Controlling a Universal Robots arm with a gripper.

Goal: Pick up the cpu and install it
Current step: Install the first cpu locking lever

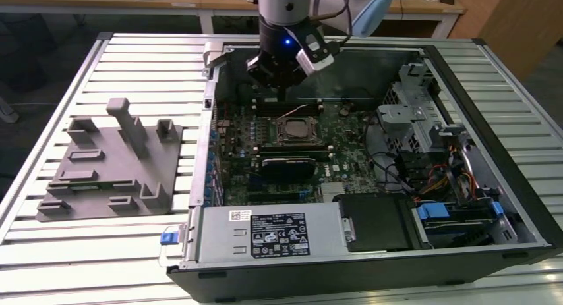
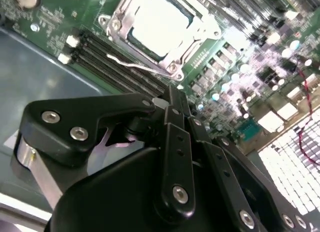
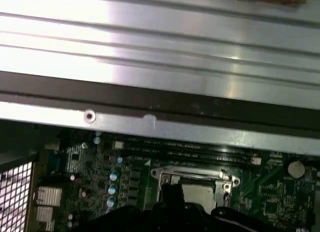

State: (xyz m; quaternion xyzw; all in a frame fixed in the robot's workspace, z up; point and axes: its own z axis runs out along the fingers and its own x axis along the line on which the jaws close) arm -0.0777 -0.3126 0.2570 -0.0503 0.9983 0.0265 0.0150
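The cpu point(image 2: 159, 22) lies seated in the motherboard socket point(image 1: 295, 129) inside the open computer case point(image 1: 492, 153), but the socket's lever still stands up, so installation is not done. The tool point(image 1: 279, 78) hovers just beyond the socket's far side, and it is pressed together.

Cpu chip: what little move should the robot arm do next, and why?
Probably move right a little, toward the raised socket lever, to close it. The cpu already lies flat inside the socket frame, and the gripper hangs low beside the socket, apart from the chip.
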